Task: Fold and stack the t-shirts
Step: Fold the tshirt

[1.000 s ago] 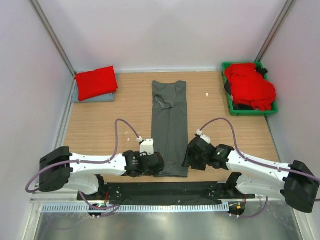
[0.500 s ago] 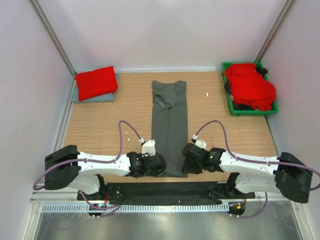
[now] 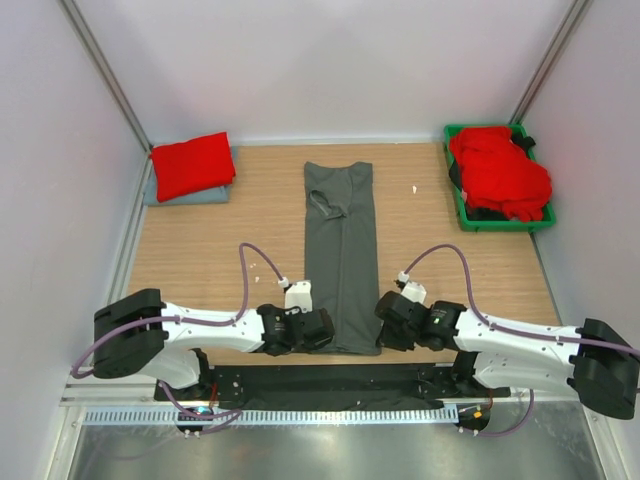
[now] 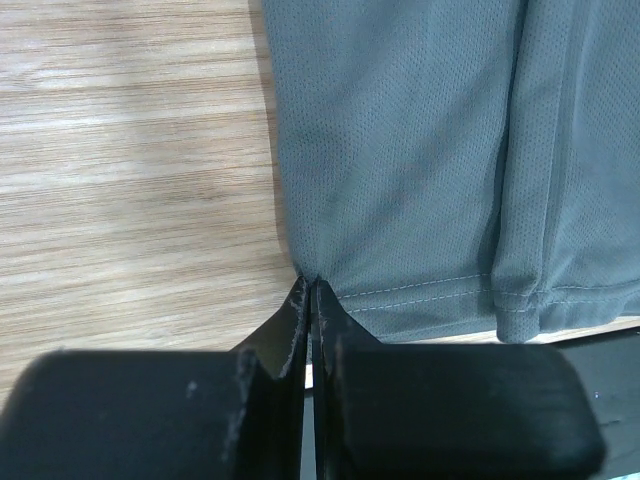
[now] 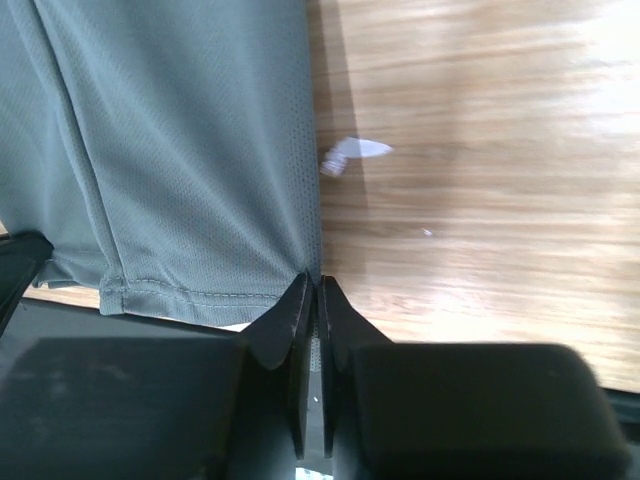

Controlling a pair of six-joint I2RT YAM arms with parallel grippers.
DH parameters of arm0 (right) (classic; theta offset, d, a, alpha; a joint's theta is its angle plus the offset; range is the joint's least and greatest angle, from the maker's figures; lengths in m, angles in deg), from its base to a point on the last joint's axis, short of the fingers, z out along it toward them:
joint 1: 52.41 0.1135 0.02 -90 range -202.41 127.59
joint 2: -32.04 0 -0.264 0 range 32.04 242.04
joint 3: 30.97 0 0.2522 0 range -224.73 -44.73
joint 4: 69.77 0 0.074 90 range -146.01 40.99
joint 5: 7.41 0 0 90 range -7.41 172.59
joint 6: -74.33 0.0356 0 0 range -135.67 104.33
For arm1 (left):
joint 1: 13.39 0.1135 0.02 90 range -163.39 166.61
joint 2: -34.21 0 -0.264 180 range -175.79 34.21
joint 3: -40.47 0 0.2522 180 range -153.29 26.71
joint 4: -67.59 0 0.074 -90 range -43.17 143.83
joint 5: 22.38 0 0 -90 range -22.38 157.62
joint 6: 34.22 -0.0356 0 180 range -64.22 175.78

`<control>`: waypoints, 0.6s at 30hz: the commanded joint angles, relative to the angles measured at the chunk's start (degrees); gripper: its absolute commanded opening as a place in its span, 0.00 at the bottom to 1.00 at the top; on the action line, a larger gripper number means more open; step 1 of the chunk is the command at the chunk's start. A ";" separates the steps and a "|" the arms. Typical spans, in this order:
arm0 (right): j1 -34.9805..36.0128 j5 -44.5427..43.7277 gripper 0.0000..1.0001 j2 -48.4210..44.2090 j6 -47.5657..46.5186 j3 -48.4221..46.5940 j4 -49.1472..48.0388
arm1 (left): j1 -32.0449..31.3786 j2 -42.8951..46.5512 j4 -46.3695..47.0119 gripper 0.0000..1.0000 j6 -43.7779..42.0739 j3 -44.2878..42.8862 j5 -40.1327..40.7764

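Observation:
A dark charcoal grey t-shirt (image 3: 340,255) lies folded into a long narrow strip down the middle of the wooden table. My left gripper (image 3: 322,332) is shut on its near left hem corner (image 4: 308,282). On the other side, my right gripper (image 3: 384,330) is slightly open at the near right hem corner (image 5: 312,275). A folded red t-shirt (image 3: 192,165) rests on a pale blue-grey one (image 3: 190,196) at the back left. Several more red t-shirts (image 3: 500,175) are heaped in the bin.
A green plastic bin (image 3: 463,213) stands at the back right. A small white scrap (image 5: 352,155) lies on the wood to the right of the grey shirt. The black base plate (image 3: 340,385) runs along the table's near edge, just in front of the hem.
Both grippers have sunk to the shirt's near hem and the left one has shut on its corner. The right one also slid nearer, toward the table's edge.

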 commanded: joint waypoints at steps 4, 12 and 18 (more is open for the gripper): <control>0.42 -2.26 0.27 -3.17 2.58 1.79 3.41 | -0.30 0.18 0.04 0.00 1.47 0.93 -0.32; 0.60 -4.37 0.56 -5.63 2.67 -0.41 7.72 | -0.47 -0.53 -0.05 0.10 1.38 -0.22 -1.55; 0.95 -3.14 0.55 -7.39 3.54 0.38 6.49 | -1.09 0.61 -0.92 0.39 2.26 -0.57 -1.56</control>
